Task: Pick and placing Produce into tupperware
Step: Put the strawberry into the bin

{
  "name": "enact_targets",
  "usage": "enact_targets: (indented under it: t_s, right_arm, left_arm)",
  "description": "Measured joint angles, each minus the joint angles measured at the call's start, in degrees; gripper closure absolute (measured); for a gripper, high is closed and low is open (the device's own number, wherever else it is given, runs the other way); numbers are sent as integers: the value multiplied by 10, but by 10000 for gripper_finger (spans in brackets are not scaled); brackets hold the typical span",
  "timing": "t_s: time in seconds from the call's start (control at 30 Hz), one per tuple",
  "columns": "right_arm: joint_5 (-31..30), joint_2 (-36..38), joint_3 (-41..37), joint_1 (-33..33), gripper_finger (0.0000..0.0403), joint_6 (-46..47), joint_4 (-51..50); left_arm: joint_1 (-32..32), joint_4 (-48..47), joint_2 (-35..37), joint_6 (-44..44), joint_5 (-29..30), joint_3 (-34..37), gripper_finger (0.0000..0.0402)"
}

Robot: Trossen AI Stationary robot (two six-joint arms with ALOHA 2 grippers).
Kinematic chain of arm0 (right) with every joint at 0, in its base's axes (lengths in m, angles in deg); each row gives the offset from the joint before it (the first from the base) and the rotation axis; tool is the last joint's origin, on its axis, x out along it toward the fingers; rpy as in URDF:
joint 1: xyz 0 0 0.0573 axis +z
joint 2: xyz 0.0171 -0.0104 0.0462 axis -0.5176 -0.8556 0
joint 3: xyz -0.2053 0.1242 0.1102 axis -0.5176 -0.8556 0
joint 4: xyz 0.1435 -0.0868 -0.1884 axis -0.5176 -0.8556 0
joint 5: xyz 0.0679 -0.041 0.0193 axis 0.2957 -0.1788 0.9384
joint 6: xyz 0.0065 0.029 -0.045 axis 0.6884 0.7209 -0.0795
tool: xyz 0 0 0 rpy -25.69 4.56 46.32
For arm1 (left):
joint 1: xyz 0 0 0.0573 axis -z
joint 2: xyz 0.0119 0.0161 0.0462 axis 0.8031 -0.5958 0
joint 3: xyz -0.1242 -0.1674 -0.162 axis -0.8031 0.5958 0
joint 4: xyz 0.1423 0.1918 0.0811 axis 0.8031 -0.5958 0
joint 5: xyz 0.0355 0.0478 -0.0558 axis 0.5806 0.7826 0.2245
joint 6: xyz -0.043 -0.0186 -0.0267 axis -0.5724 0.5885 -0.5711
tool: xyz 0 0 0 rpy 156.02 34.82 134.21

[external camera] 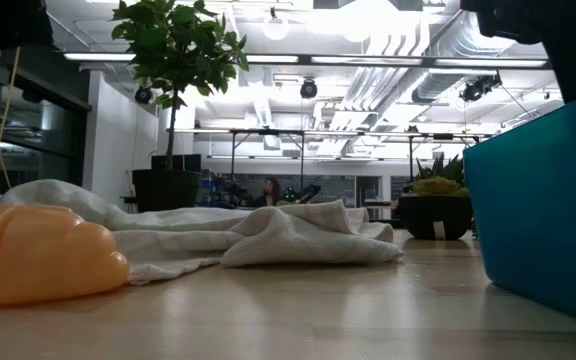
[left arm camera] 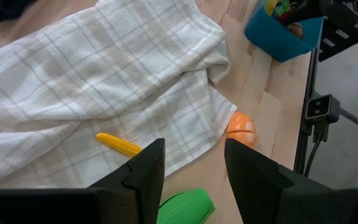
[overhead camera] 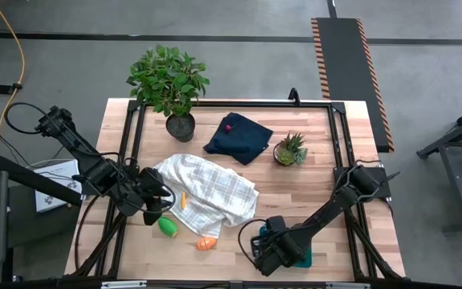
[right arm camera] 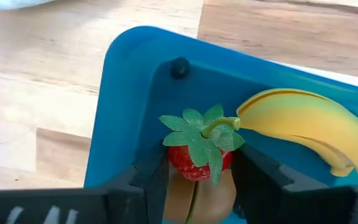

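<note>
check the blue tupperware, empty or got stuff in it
Not empty. The right wrist view shows a banana and a strawberry inside the tupperware.

The whole worktop is seen straight down from overhead. It is viewed level from its surface by the low camera, facing the room. The checked cloth is looked down on closely from the left wrist, the tupperware closer still from the right; both appear overhead.
</note>
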Motion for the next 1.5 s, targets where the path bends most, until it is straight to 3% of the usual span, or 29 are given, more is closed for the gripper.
enact_targets:
  t_s: [1.5]
  right_arm:
    - [-5,1,0,-15,258,-24,-6]
  left_arm:
    - [0,-8,0,-3,0,0,245]
